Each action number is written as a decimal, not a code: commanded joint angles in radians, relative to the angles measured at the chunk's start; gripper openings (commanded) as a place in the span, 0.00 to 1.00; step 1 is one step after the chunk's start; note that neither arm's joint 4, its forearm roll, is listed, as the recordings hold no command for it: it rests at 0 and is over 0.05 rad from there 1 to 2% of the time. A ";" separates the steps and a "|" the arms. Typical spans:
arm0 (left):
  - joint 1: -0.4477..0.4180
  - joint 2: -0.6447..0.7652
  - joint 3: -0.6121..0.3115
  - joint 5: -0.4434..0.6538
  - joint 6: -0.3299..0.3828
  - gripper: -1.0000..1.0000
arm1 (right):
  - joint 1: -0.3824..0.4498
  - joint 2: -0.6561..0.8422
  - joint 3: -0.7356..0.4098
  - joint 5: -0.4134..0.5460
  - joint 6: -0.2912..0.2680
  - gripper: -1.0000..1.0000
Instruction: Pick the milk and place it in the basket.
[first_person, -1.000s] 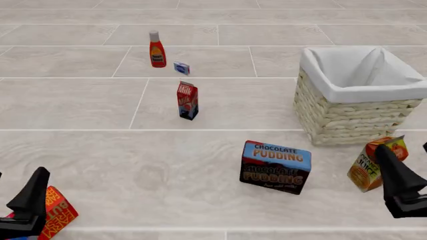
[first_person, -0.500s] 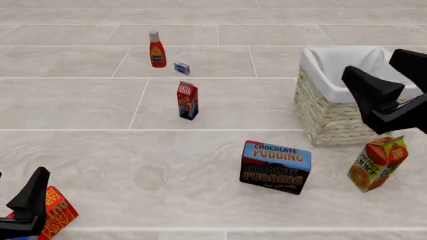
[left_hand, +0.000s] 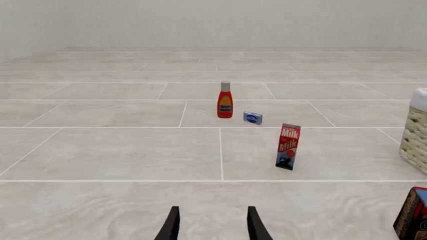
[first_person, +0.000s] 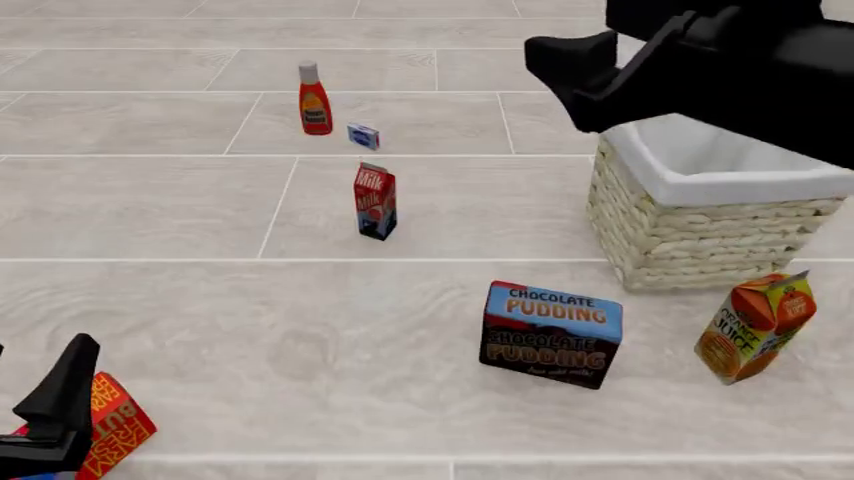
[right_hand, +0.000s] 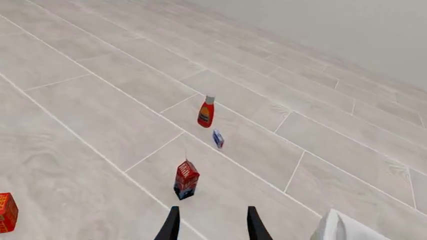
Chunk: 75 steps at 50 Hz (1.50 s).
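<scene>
One milk (first_person: 375, 201), one basket (first_person: 694, 235)

Right gripper (first_person: 567, 75) raised, left gripper (first_person: 60, 405) low, jaws parted.

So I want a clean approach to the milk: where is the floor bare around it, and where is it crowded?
Bare floor lies left of the milk, and between it and the basket. Behind it sit the ketchup bottle and a small blue box. The front right is crowded: pudding box, orange juice carton.
</scene>
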<state>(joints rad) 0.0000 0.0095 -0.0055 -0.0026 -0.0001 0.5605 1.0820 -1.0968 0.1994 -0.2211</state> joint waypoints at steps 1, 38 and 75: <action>0.000 0.000 0.000 0.000 0.000 1.00 | 0.068 0.166 -0.208 0.105 -0.022 1.00; 0.000 0.000 0.000 0.000 0.000 1.00 | 0.082 0.645 -0.764 0.388 -0.085 1.00; 0.000 0.000 0.000 0.000 0.000 1.00 | 0.060 1.085 -1.212 0.533 -0.041 1.00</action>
<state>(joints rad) 0.0001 0.0095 -0.0055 -0.0026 -0.0001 0.6243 2.0568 -2.1869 0.6931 -0.2690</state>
